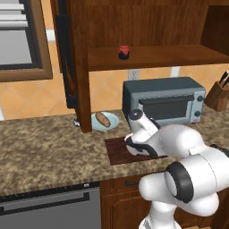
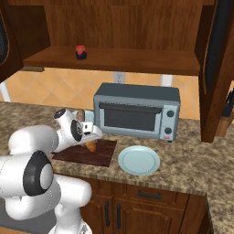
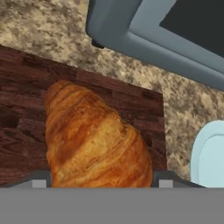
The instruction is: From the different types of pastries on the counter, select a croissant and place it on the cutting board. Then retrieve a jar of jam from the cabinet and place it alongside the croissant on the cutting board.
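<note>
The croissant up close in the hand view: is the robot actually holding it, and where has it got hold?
Yes, it looks held: the gripper has one fingertip on each side of the croissant, at its broad near end, over the cutting board.

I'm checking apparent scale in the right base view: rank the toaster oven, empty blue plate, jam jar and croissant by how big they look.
1. Toaster oven
2. Plate
3. Jam jar and croissant: both tiny; the croissant is partly hidden by the gripper, so no ranking.
</note>
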You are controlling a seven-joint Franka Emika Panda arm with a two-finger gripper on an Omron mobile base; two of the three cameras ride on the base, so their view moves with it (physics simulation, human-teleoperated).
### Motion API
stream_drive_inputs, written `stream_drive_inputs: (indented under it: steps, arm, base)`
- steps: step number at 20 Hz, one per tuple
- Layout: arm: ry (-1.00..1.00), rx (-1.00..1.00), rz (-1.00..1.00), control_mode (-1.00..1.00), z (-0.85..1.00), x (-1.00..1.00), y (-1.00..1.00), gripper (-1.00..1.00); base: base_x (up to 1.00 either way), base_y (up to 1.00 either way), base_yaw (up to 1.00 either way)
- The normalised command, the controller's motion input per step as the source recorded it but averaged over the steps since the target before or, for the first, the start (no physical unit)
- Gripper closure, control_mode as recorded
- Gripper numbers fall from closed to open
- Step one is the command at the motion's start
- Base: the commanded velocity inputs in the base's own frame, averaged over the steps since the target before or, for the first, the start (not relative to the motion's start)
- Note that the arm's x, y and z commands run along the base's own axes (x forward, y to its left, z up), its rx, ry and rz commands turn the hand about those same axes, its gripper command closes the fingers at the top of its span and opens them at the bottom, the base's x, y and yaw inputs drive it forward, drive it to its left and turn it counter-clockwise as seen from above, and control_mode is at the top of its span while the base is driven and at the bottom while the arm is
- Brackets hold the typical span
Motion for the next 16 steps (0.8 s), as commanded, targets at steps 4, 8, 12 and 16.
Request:
stream_drive_inputs:
  steps: [4, 8, 12, 16]
  arm:
    - [0.0, -0.01, 0.0, -1.0, -0.26, 0.13, 0.33, -1.0]
    - [0.0, -0.01, 0.0, -1.0, -0.11, 0.09, 0.25, -1.0]
    - [0.0, 0.0, 0.0, -1.0, 0.01, 0.0, 0.0, -1.0]
    - [0.0, 0.0, 0.0, -1.0, 0.18, 0.0, 0.0, -1.0]
  base:
    - [0.0, 0.0, 0.0]
    - [0.0, 0.0, 0.0]
    - [0.0, 0.0, 0.0]
    - [0.0, 0.0, 0.0]
